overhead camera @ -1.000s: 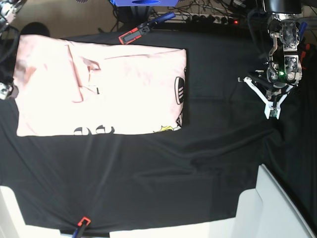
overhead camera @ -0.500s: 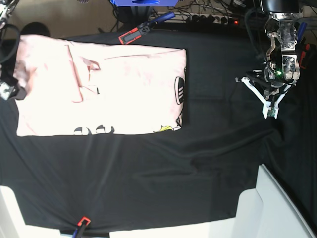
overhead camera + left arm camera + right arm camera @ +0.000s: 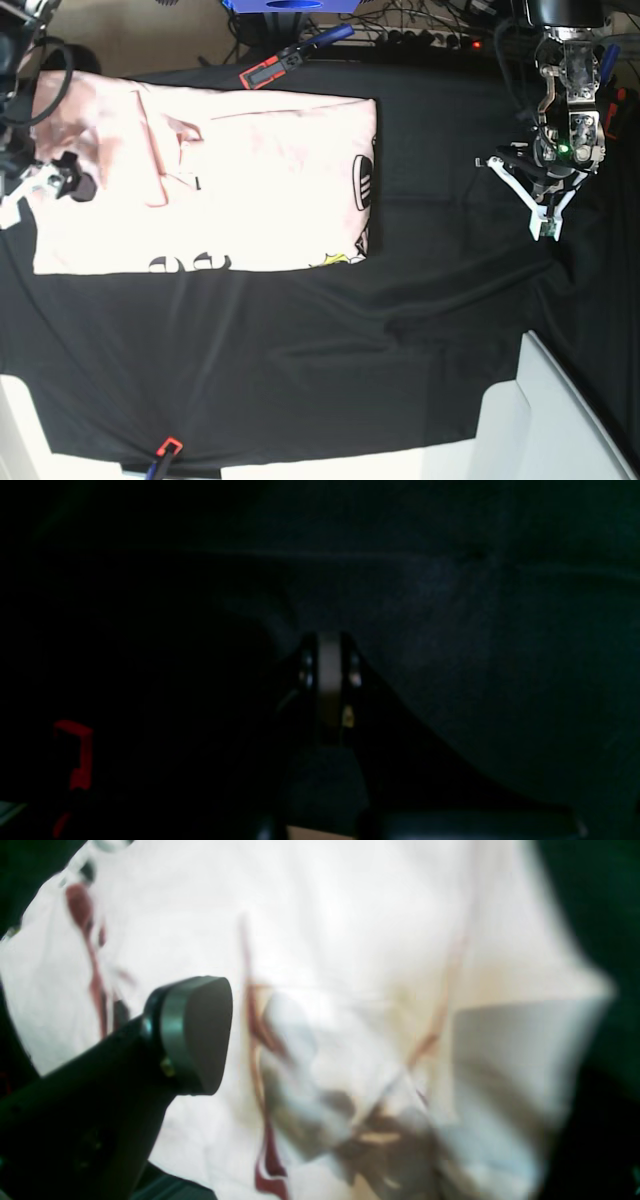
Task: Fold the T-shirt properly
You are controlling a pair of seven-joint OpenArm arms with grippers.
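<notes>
The pale pink T-shirt (image 3: pixel 250 180) lies folded lengthwise into a wide rectangle on the left half of the black cloth (image 3: pixel 300 350). Black lettering and a bit of yellow print peek out along its near and right edges. My right gripper (image 3: pixel 50 185) hovers open over the shirt's left end. In the right wrist view one dark fingertip pad (image 3: pixel 192 1035) shows above the blurred, creased T-shirt (image 3: pixel 350 940), with nothing between the jaws. My left gripper (image 3: pixel 550 225) stands far right over bare cloth; its fingers (image 3: pixel 327 680) are pressed together and hold nothing.
A red-and-black clamp (image 3: pixel 285 60) pins the cloth at the back edge, another clamp (image 3: pixel 163 452) at the front. White panels (image 3: pixel 560 420) stand at the front right. Cables and a power strip (image 3: pixel 430 40) run along the back. A red clamp (image 3: pixel 75 752) shows dimly in the left wrist view.
My right gripper has come in from the left border onto the shirt's left end. The left arm has barely shifted. The shirt lies as before.
</notes>
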